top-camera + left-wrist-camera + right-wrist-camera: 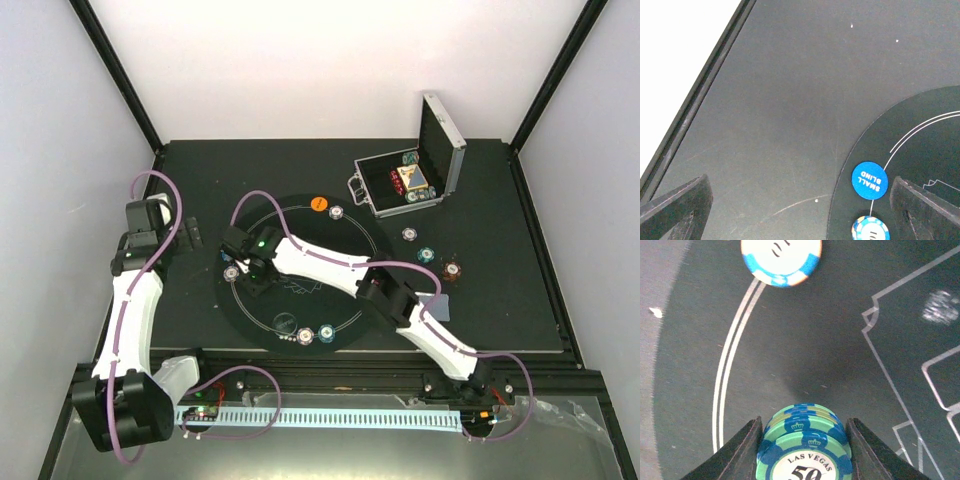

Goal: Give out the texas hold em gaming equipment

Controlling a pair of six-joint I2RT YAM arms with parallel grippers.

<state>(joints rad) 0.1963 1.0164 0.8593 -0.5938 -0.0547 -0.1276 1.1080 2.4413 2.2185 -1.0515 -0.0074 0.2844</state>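
- Your round black mat (300,300) already carries chips (305,335) at several seats, an orange disc (319,203) and the SMALL BLIND disc (869,180)
- The open aluminium case (440,140) holds more to deal out
- Right gripper (804,422) clamps a green chip stack (807,452) over the mat's left side, where you have a white-and-blue chip ahead
- Left gripper (800,207) gapes empty near the table edge (695,100)

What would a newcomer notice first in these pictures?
Probably the stack of green Las Vegas chips gripped by the right gripper over the round black mat. Next, the open silver case at the far right, and the blue SMALL BLIND disc on the mat's left edge.
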